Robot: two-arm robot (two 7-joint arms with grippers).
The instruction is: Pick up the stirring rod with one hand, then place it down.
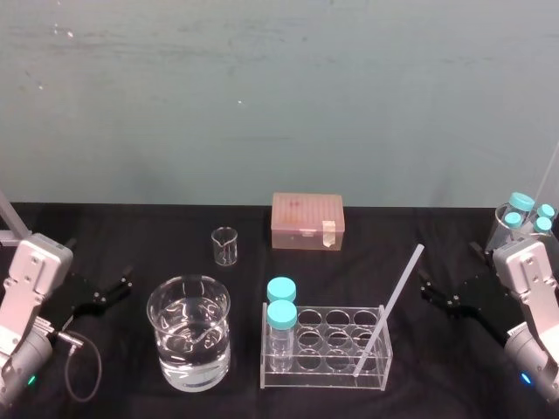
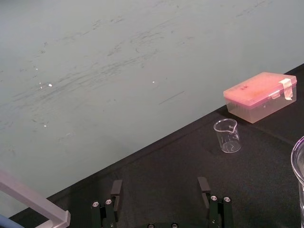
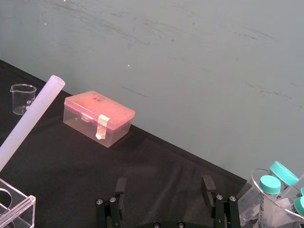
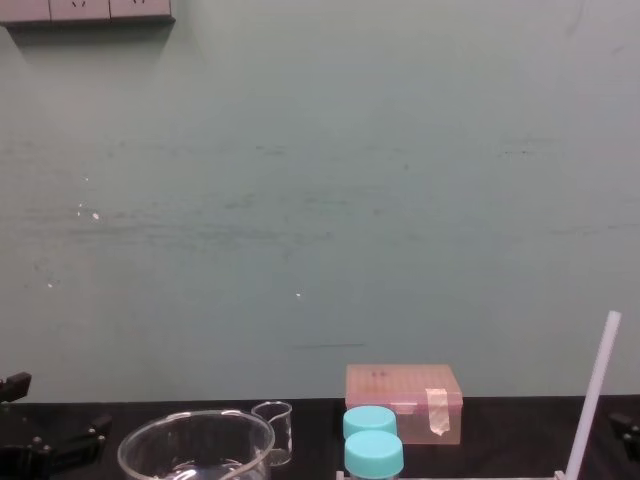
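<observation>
One stirring rod (image 1: 390, 307) leans in the clear rack (image 1: 325, 374) with two blue-capped bottles (image 1: 281, 316). Left hand (image 1: 125, 284) and right hand (image 1: 425, 288) sit at either side of the counter (image 1: 437, 236), both spread.

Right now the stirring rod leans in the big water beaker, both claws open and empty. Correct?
One error: the stirring rod leans in the clear rack's right end, not the water beaker; the head view shows it. The left claw and right claw are open and empty.
</observation>
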